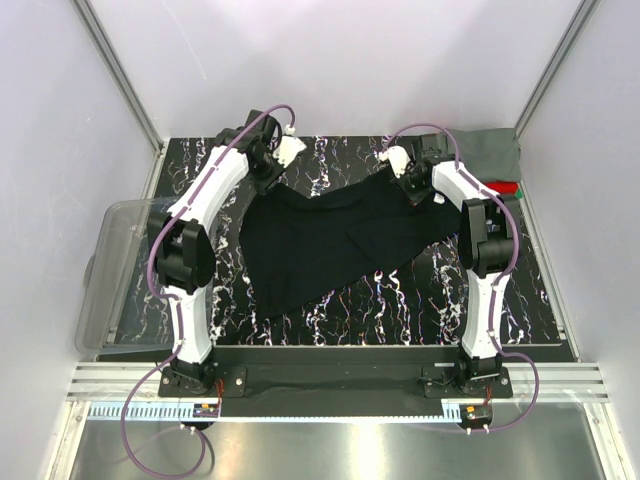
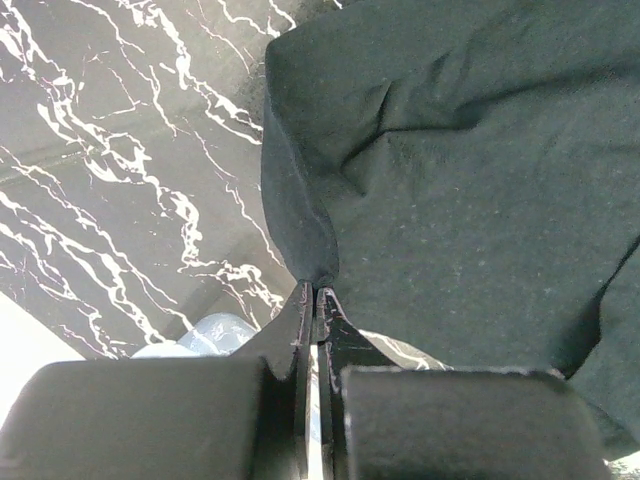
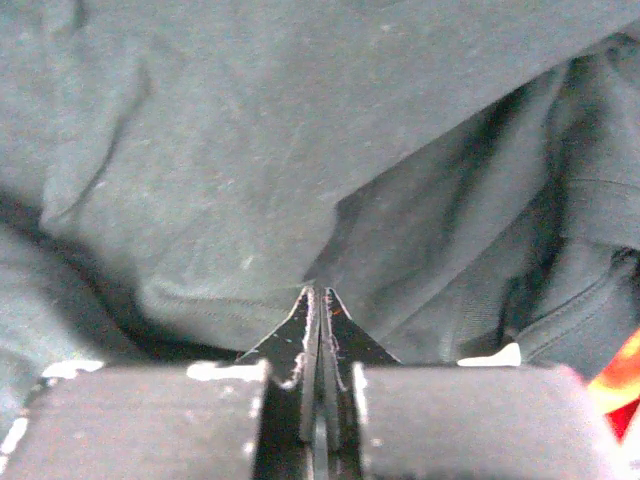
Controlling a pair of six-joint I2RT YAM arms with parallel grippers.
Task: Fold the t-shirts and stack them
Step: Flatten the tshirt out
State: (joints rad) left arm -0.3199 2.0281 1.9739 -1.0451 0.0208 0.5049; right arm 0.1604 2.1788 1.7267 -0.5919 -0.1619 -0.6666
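Presently the black t-shirt (image 1: pixel 330 235) is unfolded, spread out on the worktop (image 1: pixel 400 300) between left pincer (image 2: pixel 316 290) and right pincer (image 3: pixel 318 290), each clamped on its edge. Grey t-shirt (image 1: pixel 490 150) and red t-shirt (image 1: pixel 507 188) lie far right, apparently done. Folding and stacking not yet done.

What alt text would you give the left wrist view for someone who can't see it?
The left arm's jaws are shut on a pinched edge of the black t-shirt, whose wrinkled cloth fills the right and top. Black marble-patterned table with white veins shows at left.
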